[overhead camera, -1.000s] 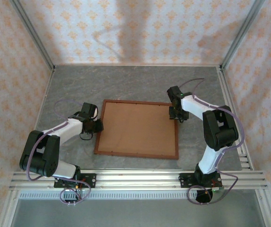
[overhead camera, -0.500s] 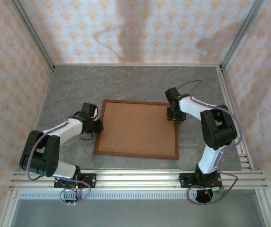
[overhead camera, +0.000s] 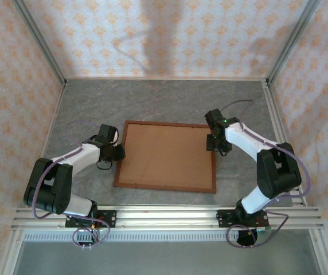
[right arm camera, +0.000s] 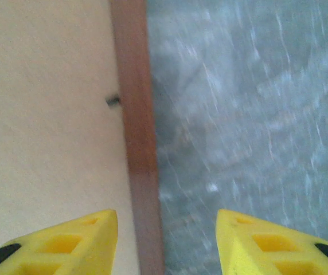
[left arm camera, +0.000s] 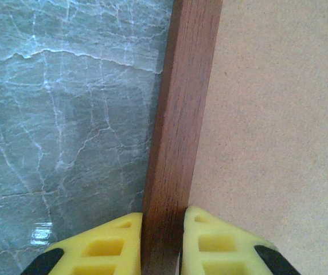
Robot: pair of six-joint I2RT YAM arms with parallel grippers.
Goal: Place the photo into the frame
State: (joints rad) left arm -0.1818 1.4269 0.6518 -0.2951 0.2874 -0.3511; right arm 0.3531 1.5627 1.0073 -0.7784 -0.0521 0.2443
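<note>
There was one frame (overhead camera: 164,188), one brown backing board (overhead camera: 167,156) within it, one small dark clip (right arm camera: 113,101), one bench (overhead camera: 152,103), and two claws (one left claw (left arm camera: 163,213), one right claw (right arm camera: 165,213)).

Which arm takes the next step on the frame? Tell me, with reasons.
Right, probably. The right fingers stand open over the right rail of the frame, beside a small dark tab at the edge of the backing board. The left fingers are clamped on the left rail, steadying it.

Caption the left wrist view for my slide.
Left gripper clamps the thin reddish-brown wooden picture frame beside its brown backing board.
</note>
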